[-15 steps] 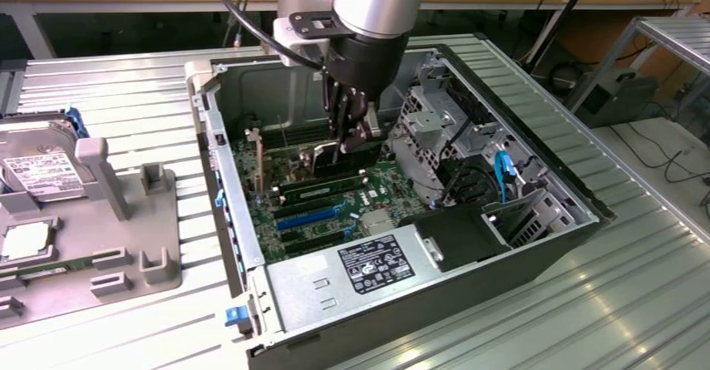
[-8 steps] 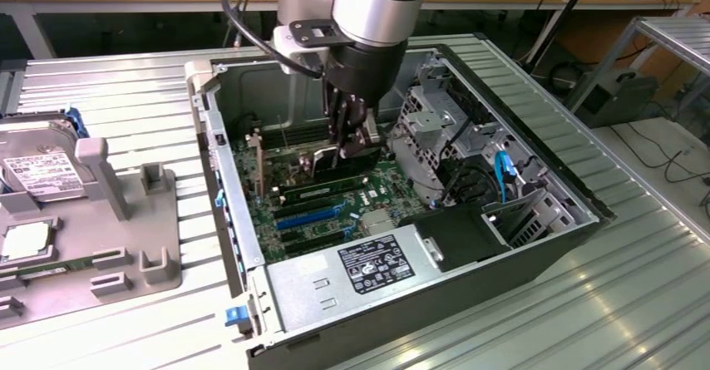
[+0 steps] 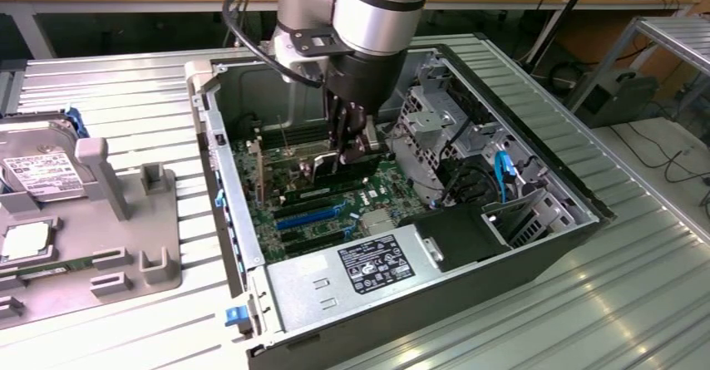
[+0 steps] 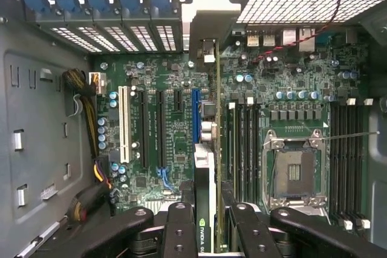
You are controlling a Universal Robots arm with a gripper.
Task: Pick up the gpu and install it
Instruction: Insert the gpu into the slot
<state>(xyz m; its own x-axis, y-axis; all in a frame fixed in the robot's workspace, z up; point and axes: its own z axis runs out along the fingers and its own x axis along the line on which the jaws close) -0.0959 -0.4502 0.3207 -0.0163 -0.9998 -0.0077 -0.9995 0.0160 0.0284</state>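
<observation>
Open computer case [image 3: 239,220] on worktop: claw [image 4: 208,222] clamps the gpu [image 4: 205,173] edge-on, upright over motherboard slot [image 4: 195,116] for insertion.

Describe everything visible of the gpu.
The gpu is a thin dark card seen edge-on, its silver metal bracket reaching the case's rear slot openings. It stands upright between the gripper fingers, clamped on both sides, over the green motherboard beside the blue slot. Whether it is seated cannot be told.

gpu [image 4: 204,209] lower edge (seen edge-on) hidden between gripper [image 4: 208,228] fingers.
</observation>
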